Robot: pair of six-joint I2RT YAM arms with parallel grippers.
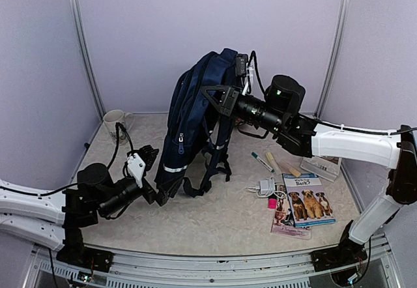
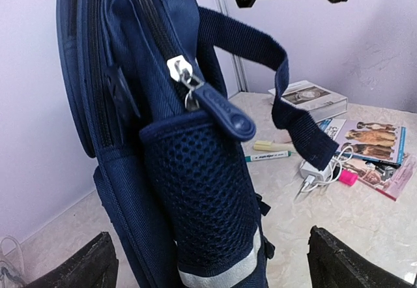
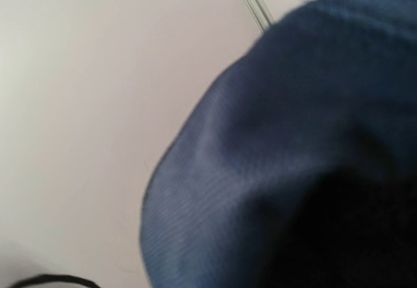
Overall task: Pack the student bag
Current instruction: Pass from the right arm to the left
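Student bag (image 1: 195,115) stands upright in the middle of the desk (image 1: 215,223), long axis vertical, its top pinched by the right end effector (image 1: 218,96), which is closed on the fabric. One bag only. Its lower side, with one mesh pocket (image 2: 202,190) and one zip pull (image 2: 218,109), lies straight ahead of the left end effector (image 1: 151,174), spread wide and holding nothing; that arm is nearer the zip. Right of the bag lie two markers (image 1: 262,161), one charger (image 1: 266,187), one dog book (image 1: 306,200) over one thinner booklet (image 1: 287,226); left of the bag, one mug (image 1: 116,122)
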